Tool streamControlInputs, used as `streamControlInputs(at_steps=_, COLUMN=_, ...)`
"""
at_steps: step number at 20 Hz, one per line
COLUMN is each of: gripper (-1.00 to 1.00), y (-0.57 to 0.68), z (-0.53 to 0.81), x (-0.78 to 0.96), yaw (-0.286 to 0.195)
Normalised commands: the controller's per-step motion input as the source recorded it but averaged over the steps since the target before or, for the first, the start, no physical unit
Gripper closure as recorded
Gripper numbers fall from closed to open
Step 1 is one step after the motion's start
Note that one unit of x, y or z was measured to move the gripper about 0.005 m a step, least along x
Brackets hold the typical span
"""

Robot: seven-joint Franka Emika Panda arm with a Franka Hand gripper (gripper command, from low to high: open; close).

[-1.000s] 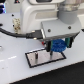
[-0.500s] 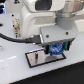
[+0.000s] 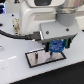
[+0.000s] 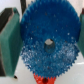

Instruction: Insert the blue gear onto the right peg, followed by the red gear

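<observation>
**Inspector:** Tool (image 3: 56, 46) status: closed on the blue gear (image 4: 46, 42), one pad (image 4: 9, 42) pressed against each side of its toothed rim. Gear is carried flat, centre hole visible in the wrist view.

**Assistant:** Position relative to the right peg?

**Inspector:** Gear hangs over the far-right part of the grey plate (image 3: 37, 59) on the tabletop (image 3: 70, 70). The peg itself is visible just beneath the gear, its grey top showing through the centre hole; hole is roughly over peg.

**Assistant:** Red gear?

**Inspector:** Red gear (image 4: 44, 79) shows just past the blue rim, below it. In my judgement, the coming move is straight down, hole over peg.
</observation>
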Motion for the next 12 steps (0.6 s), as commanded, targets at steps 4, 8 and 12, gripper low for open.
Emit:
streamControlInputs(at_steps=4, gripper=1.0, y=-0.13, z=-0.01, x=0.11, yaw=0.0)
streamControlInputs(at_steps=8, gripper=1.0, y=-0.08, z=-0.08, x=0.13, yaw=0.0)
streamControlInputs(at_steps=12, gripper=1.0, y=-0.19, z=-0.08, x=0.1, yaw=0.0)
